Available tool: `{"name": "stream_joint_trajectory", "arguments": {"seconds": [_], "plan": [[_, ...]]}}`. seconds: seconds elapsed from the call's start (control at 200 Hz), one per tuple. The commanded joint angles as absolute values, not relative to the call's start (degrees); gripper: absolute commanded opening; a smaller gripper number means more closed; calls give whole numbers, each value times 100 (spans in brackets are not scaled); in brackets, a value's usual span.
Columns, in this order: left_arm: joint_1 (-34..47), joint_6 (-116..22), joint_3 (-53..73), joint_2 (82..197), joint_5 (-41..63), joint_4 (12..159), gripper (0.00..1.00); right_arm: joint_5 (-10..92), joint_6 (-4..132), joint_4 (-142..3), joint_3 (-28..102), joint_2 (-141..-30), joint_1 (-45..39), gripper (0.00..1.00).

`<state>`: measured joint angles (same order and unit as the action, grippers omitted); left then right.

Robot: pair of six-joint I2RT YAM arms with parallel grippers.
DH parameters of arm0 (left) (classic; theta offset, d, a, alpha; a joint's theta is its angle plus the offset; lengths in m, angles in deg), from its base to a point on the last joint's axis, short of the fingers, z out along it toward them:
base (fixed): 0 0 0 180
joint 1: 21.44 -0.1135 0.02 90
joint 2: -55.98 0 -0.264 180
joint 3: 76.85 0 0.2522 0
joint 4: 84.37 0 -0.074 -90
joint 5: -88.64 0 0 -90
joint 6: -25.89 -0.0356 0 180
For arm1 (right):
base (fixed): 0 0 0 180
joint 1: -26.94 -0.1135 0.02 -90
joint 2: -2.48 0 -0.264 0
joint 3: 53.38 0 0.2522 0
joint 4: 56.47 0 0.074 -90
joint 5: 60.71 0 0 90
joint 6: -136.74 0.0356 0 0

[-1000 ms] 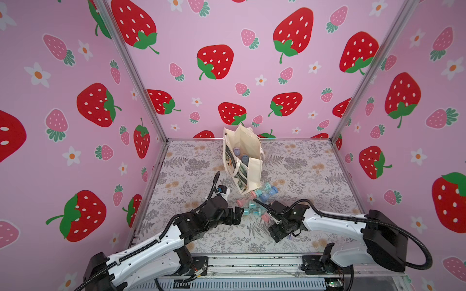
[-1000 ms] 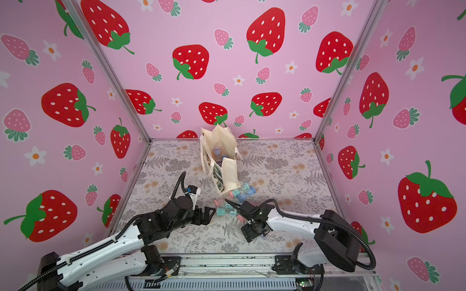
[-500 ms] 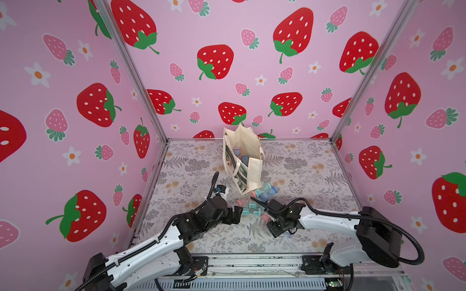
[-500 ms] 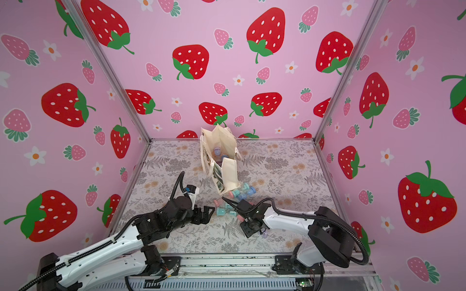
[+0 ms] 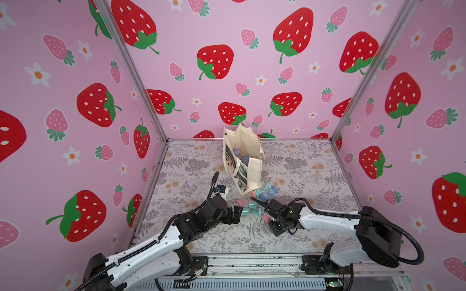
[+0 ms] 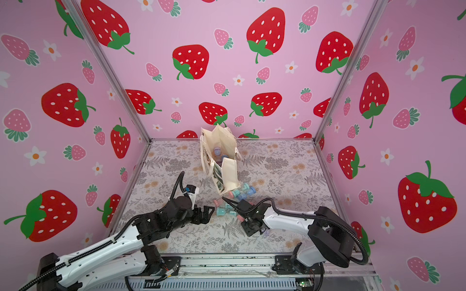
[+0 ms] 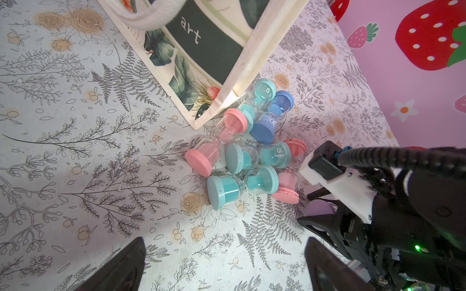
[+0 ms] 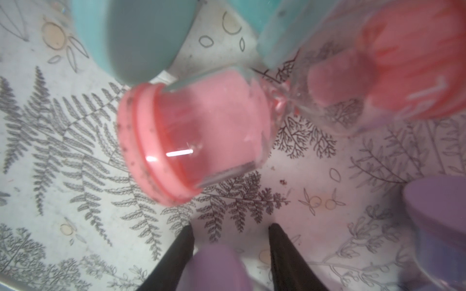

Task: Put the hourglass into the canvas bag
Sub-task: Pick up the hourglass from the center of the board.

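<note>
Purple-capped hourglass (image 8: pixel 219 267) sits between the jaws of the right gripper (image 8: pixel 230 228); a firm grip cannot be confirmed.
It is at the near-right edge of the loose pink, teal and blue hourglasses (image 7: pixel 242 161) heaped on the floral-print table (image 5: pixel 302 163) at the near corner of the upright cream leaf-print canvas bag (image 5: pixel 254 171). Left gripper (image 7: pixel 224 243), left of the heap, stands wide open and empty.
</note>
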<state>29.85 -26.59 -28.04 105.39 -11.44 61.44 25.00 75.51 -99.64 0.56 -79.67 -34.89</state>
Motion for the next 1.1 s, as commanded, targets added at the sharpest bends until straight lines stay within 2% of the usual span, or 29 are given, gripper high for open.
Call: {"name": "stream_joint_trajectory", "arguments": {"seconds": [0.0,0.22,0.525,0.775,1.091], "plan": [[3007,-2645,-2711,10538,-1296,6139,99,2424,7653,-10100,37,-7834,-3520,46],[3009,-2666,-2663,10511,-1352,6112,99,2252,7644,-10213,159,-7570,-3511,41],[2999,-2865,-2447,10334,-1562,5955,99,1918,7483,-10616,649,-6980,-3468,41],[2870,-3384,-1866,10210,-1802,5665,99,1847,7029,-10908,1756,-6702,-3225,42],[2382,-3888,-907,10602,-1716,5380,99,1914,6335,-10556,3655,-7412,-2815,43]]}}
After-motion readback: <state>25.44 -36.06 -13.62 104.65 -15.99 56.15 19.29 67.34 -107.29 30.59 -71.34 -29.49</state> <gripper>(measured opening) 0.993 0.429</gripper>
